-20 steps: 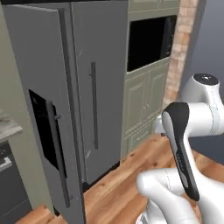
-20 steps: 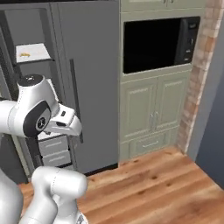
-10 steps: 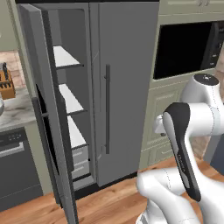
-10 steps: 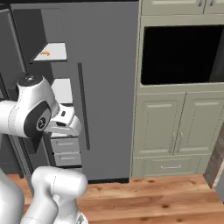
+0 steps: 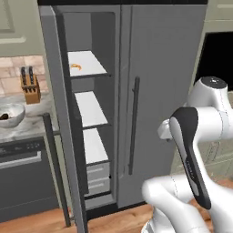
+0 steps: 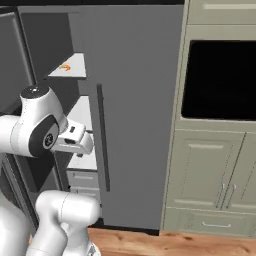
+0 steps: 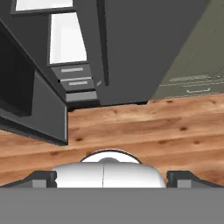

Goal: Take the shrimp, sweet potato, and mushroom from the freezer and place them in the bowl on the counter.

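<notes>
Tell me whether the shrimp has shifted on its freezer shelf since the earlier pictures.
No. The shrimp lies on the top white shelf of the freezer, as before. The whole picture has slid sideways because the base drove.

I am in a home kitchen: ahead of my hand stands a tall dark grey freezer point(image 5: 150, 91) with its left door open on white shelves point(image 5: 88, 109). Off to my left a marbled counter point(image 5: 20, 129) carries a knife block point(image 5: 30, 85) against brick, and to my right green cabinets point(image 6: 215, 175) frame a built-in oven point(image 6: 220, 80), over wooden floor point(image 7: 153, 127)
</notes>
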